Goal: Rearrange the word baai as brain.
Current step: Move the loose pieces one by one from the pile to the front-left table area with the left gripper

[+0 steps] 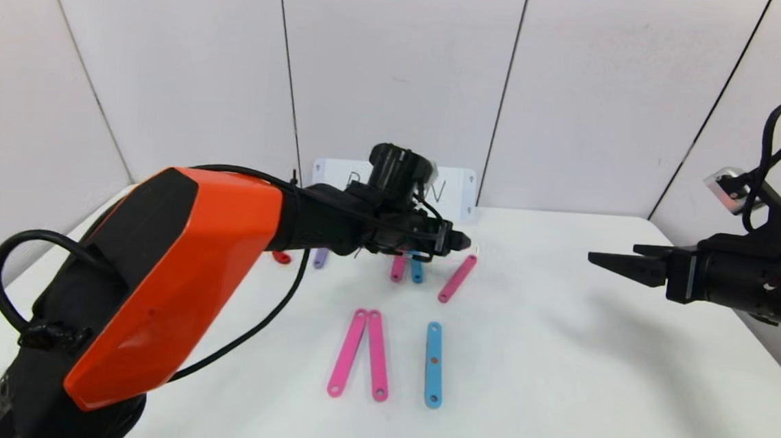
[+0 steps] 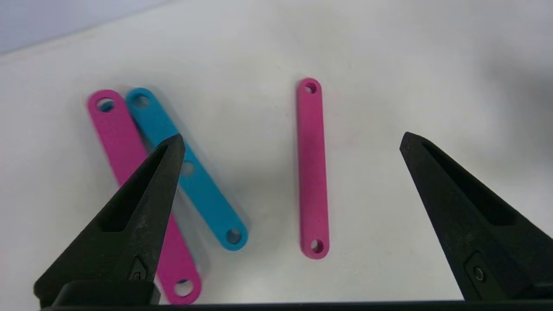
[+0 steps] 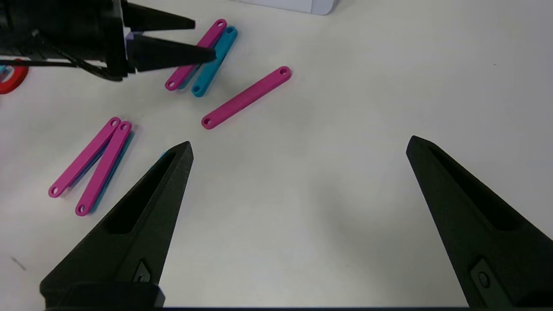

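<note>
**Two claws released, one over the far bars**

Several flat bars of the word baai lie loose on the white worktop [image 1: 559,368], so we read the letters as partly taken apart for respelling. Our left claw [image 2: 289,142] hangs spread wide and holding nothing above the far middle cluster, where a pink bar [image 2: 129,181] and a blue bar [image 2: 190,172] lie touching in a narrow V. A lone pink bar [image 2: 312,168] sits just to their right, squarely between the fingers in the left wrist view; we judge it the likely pick, since it lies apart from its neighbours and could serve as a stroke of the N.

Nearer us, two pink bars [image 1: 360,354] meet at their far ends like an A without its crossbar, and a single blue bar [image 1: 433,364] stands beside them as an I.

Our right claw [image 1: 624,266] waits released over the right of the worktop, well apart from every piece. Red curves [image 1: 281,257] and a purple bar [image 1: 320,258] peek from behind the left arm; the white card [image 1: 458,189] stands at the far edge.
</note>
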Available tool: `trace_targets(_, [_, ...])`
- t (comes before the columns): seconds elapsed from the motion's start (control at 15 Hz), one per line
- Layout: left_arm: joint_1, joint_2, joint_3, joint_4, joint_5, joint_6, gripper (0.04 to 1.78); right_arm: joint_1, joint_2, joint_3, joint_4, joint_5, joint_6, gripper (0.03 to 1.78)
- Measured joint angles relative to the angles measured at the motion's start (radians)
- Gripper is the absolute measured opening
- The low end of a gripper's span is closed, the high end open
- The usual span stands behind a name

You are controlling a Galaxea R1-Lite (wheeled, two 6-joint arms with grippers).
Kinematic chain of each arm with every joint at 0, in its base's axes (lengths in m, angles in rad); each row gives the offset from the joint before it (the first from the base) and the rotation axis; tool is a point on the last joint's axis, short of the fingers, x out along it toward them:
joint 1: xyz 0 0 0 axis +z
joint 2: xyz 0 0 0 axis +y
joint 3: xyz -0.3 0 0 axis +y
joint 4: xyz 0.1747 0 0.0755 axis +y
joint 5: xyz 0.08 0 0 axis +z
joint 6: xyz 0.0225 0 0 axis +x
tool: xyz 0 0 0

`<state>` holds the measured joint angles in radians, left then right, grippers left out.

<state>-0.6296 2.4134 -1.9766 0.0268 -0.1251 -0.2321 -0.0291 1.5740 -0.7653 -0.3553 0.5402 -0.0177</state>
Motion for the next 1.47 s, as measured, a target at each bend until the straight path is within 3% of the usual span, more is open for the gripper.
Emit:
trace_targets(0.2, [0.055, -0.062, 0.002, 0.084, 0.021, 0.013, 1.74, -0.001, 0.002, -0.004, -0.001, -0.001, 0.004, 1.73])
trace_targets(0.67, [0.117, -0.165, 0.039, 0.301, 0.172, 0.052, 1.74, -0.001, 0.008, -0.006, -0.001, -0.003, 0.003, 1.73])
trace_targets(0.87, [0.162, -0.206, 0.089, 0.331, 0.221, 0.056, 1.74, 0.002, 0.012, -0.003, -0.001, -0.004, 0.001, 1.73])
trace_targets(1.47, [0.455, -0.262, 0.108, 0.443, 0.220, 0.163, 1.74, 0.010, 0.017, 0.003, -0.001, -0.004, 0.000, 1.73])
